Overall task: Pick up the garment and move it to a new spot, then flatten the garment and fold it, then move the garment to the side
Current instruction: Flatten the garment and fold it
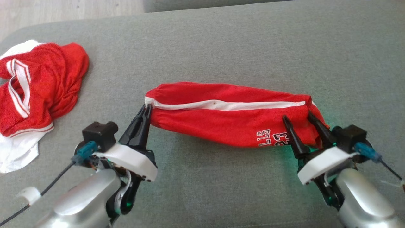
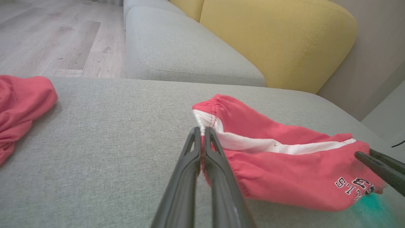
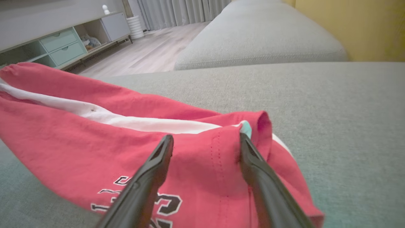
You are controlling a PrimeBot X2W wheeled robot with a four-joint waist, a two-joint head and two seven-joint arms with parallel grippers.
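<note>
Our left gripper [image 1: 147, 109] pinches the garment [image 1: 221, 120] at its left end; our right gripper [image 1: 297, 115] stands wide open astride the right end (not yet clamped). The garment lies crosswise between them on the grey cushion [image 1: 221, 44]

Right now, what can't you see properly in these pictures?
1) Letters on the red shorts: in the head view a finger of the right gripper covers part of them; in the right wrist view the bottom edge cuts them off.
2) The other red and white garment: in the head view the left edge cuts it off.
3) Things inside the shelf unit: in the right wrist view they are too small and blurred to name.
</note>
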